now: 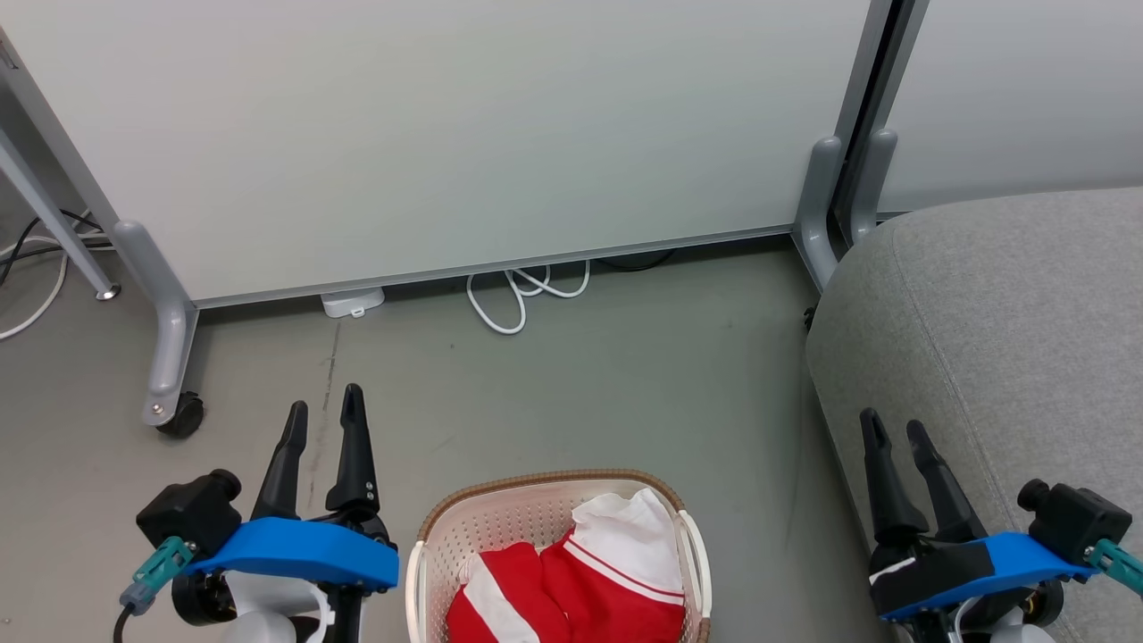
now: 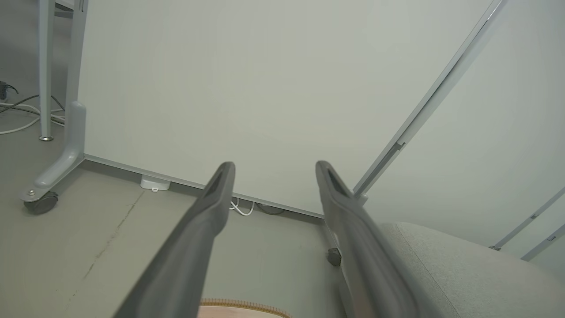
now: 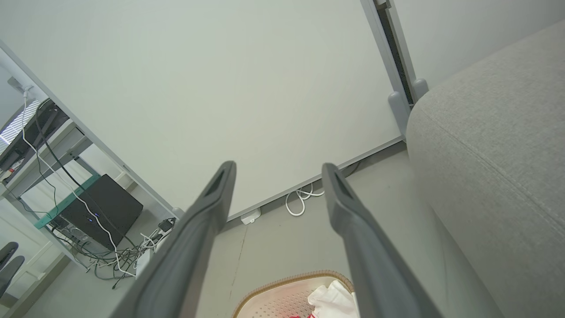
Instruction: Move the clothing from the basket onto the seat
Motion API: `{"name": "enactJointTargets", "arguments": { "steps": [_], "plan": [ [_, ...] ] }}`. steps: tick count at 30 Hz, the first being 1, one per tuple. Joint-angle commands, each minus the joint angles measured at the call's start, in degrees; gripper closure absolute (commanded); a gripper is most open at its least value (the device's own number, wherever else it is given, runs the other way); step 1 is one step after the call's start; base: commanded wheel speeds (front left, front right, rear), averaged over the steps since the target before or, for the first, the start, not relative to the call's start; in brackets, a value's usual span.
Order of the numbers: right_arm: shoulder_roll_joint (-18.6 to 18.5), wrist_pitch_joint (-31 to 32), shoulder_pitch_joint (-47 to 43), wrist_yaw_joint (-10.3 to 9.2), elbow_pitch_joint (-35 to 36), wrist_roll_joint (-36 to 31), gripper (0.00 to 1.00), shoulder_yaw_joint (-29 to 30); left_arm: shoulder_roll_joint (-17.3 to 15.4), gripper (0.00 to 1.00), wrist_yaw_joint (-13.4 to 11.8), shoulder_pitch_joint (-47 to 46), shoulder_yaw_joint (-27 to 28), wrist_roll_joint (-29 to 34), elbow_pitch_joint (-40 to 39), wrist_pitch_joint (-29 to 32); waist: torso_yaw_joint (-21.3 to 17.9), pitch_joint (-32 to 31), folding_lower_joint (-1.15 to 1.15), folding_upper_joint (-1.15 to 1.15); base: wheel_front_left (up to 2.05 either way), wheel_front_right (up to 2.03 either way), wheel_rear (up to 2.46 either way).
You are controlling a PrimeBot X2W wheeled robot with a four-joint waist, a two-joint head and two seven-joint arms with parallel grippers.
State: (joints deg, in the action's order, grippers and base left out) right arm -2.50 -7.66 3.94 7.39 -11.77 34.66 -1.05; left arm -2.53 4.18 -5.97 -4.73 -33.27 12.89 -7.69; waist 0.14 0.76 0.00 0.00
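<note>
1. Red fabric with white stripes and a white panel: the clothing [image 1: 589, 585] lies bunched in the near part of the basket [image 1: 536, 489]. I cannot tell how many pieces it makes.
2. The basket, cream perforated plastic under a brown woven-look rim, stands on the floor [image 1: 571, 384] between my two arms. Its far wall is bare.
3. The left gripper [image 1: 326, 399] hangs beside the basket's left. The right gripper [image 1: 894, 421] hangs to its right, over the edge of the seat [image 1: 1000, 313]. Both sets of fingers are spread wide and hold nothing.
4. Step in hand, as I judge it: the first reach. I would descend onto the raised white fold and pinch deep, keeping the tips off the rim so that the basket is not dragged.
5. The seat, grey upholstery, lies near the basket but apart from it. The right arm has the shorter carry.
6. A white cable [image 1: 522, 295] loops under the partition [image 1: 446, 134].
</note>
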Motion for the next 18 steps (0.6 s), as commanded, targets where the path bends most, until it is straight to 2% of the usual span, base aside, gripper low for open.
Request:
{"name": "enactJointTargets", "arguments": {
  "steps": [1,18],
  "plan": [
    [-0.4,-0.6,1.1,0.10,0.4,-1.8,0.00,-0.2,-0.4,0.00,0.4,-1.3,-0.5,2.0,-0.2,-0.6,0.0,0.0,0.00,0.00,0.00,0.00,0.00],
    [-0.5,-3.0,0.8,0.12,-0.4,-11.7,0.00,-1.2,-0.4,0.00,0.5,-1.5,-2.0,12.3,1.5,-3.0,-0.1,0.1,0.00,0.00,0.00,0.00,0.00]
  ]
}}
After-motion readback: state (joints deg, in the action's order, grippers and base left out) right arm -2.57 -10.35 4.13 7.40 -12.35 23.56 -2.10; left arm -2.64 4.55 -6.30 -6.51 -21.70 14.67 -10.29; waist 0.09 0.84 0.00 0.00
